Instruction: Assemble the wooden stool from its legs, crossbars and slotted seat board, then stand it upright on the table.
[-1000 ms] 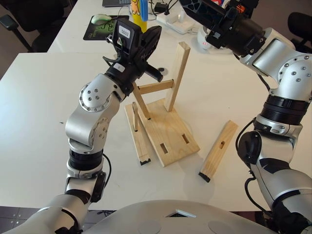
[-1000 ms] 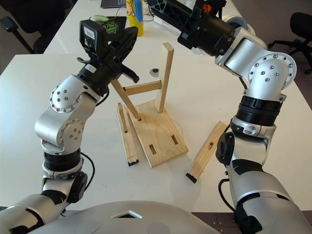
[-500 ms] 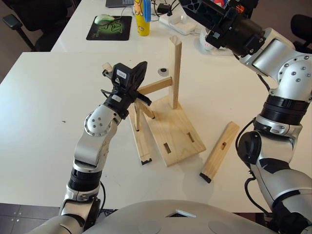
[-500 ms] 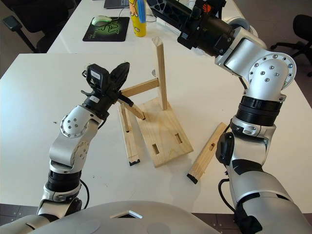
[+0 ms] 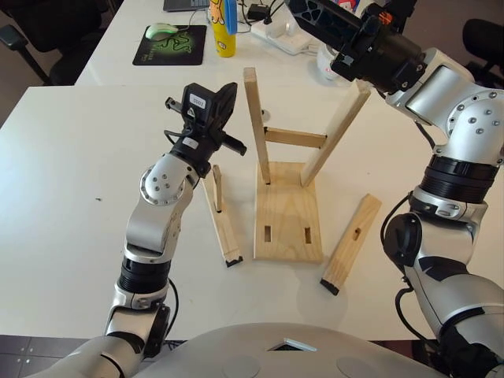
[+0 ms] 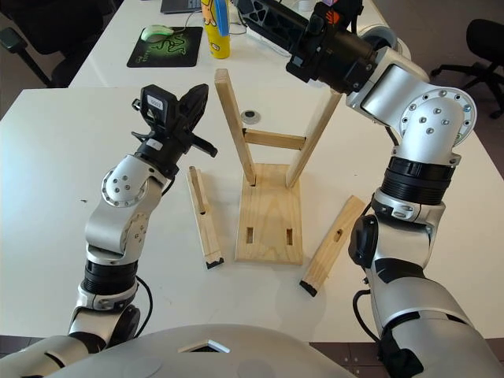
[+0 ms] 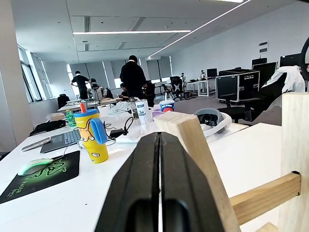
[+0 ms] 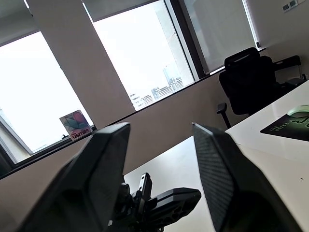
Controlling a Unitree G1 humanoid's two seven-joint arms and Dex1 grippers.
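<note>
In the last sec. the seat board (image 5: 287, 213) has turned on the worktop (image 5: 71, 157). Before it lay diagonal; now it lies straight, w/ its two free slots toward me. The half frame turned w/ it. Its left leg (image 5: 254, 118) and right leg (image 5: 337, 130), joined by the crossbar (image 5: 295, 138), stand at the far end of the board and lean apart at the top.

My left hand (image 5: 227, 98) was down at the crossbar. Now it has come off and hangs near the left leg, fingers pressed together w/ nothing between them. My right hand (image 8: 159, 135) did not move: it is up behind the frame, fingers apart, holding nothing. The right leg's top is close by my right forearm; touching or not, I cannot tell.

The right loose leg (image 5: 353, 242) and the left loose leg (image 5: 224, 224), this one w/ a short bar (image 5: 217, 187) standing in it, kept their places beside the board.

Meaning, I think: the 1st half is seated and stands w/o support, so approx. halfway. Next is the 2nd pair into the free slots. The frame may still be loose, so a knock could tip it.
</note>
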